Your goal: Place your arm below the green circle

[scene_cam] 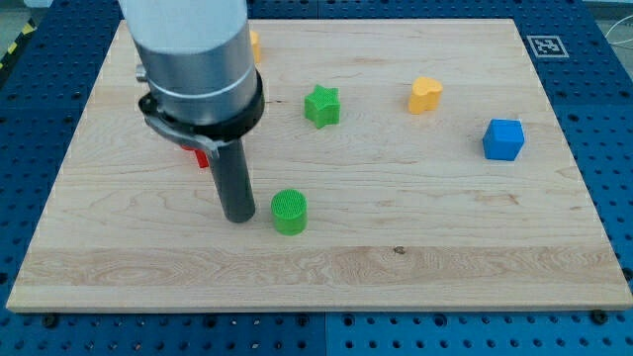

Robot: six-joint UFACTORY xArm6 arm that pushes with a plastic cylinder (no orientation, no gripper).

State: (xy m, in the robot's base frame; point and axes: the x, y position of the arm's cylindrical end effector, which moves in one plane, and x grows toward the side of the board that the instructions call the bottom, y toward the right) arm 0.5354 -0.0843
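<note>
The green circle (pixel 290 212) is a short green cylinder standing on the wooden board (pixel 326 267), a little left of the view's middle and toward the bottom. My tip (pixel 238 217) rests on the board just to the left of the green circle, at about the same height in the view, with a small gap between them. The arm's grey body rises from it toward the view's top left and hides part of the board.
A green star (pixel 322 106) lies above the circle. A yellow heart-like block (pixel 425 95) and a blue cube (pixel 503 139) are at the right. A red block (pixel 201 156) and a yellow block (pixel 255 44) peek out from behind the arm.
</note>
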